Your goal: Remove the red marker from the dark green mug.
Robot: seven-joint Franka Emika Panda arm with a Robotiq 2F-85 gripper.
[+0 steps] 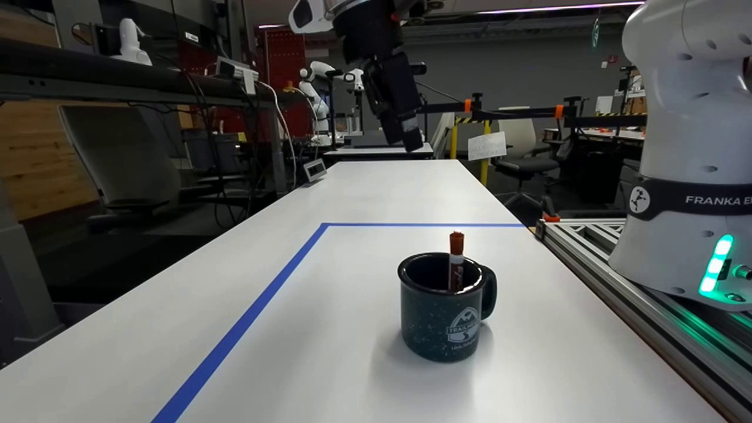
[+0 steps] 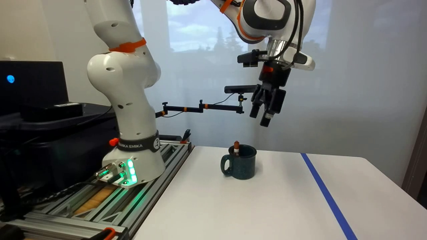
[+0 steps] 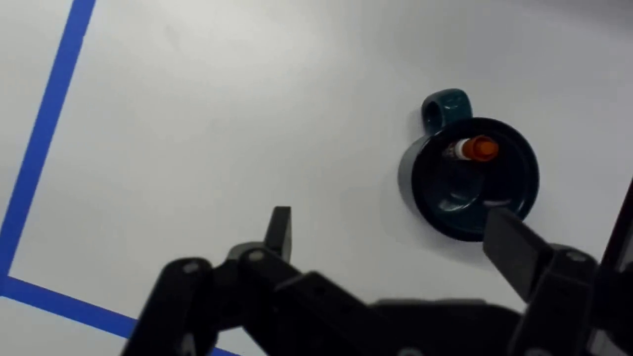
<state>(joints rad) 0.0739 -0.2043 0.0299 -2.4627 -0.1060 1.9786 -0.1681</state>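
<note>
The dark green mug [image 1: 432, 329] stands upright on the white table, also seen in an exterior view [image 2: 244, 166] and at the right of the wrist view [image 3: 529, 173]. The red marker [image 1: 456, 247] stands leaning inside it near the handle, its orange-red end above the rim. It also shows in an exterior view [image 2: 236, 146] and in the wrist view [image 3: 478, 148]. The marker's lower end is hidden in the mug. My gripper [image 2: 259, 120] is open and empty, well above the table and apart from the mug. In the wrist view the gripper's fingers [image 3: 389, 209] are wide apart; one overlaps the mug's rim.
Blue tape [image 1: 264, 299] marks lines on the white table [image 2: 273, 206]. The robot's base stands on a metal frame [image 2: 160, 193] along the table's edge. A camera on a jointed black bar [image 2: 220, 107] is at the table's far side.
</note>
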